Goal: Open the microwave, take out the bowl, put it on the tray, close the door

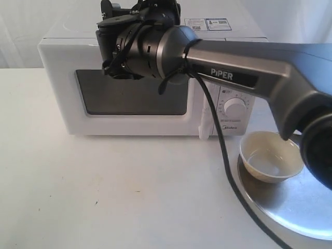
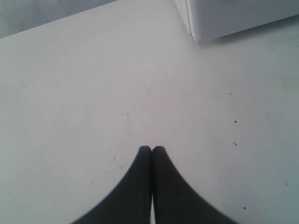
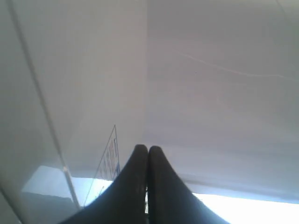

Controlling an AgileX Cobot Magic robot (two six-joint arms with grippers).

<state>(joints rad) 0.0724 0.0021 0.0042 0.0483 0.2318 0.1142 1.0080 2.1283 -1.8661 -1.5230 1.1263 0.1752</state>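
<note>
The white microwave [image 1: 57, 78] stands at the back with its door [image 1: 135, 98] shut, the bar handle [image 1: 206, 124] beside the dial [image 1: 234, 106]. On the silver tray [image 1: 290, 212], at the right front, sits the cream bowl [image 1: 272, 155]. My right arm [image 1: 233, 62] reaches across the microwave's front, and its wrist [image 1: 140, 46] is at the upper left of the door. The right gripper [image 3: 148, 149] is shut on nothing, pointing at the white backdrop. Low over the bare table, the left gripper [image 2: 152, 149] is shut and empty, with the microwave's corner [image 2: 233, 18] beyond it.
A black cable [image 1: 220, 140] hangs from the right arm in front of the handle and runs down past the tray's left edge. White table [image 1: 104, 192] spreads in front of the microwave. Stickers [image 1: 207, 24] lie on the microwave's top.
</note>
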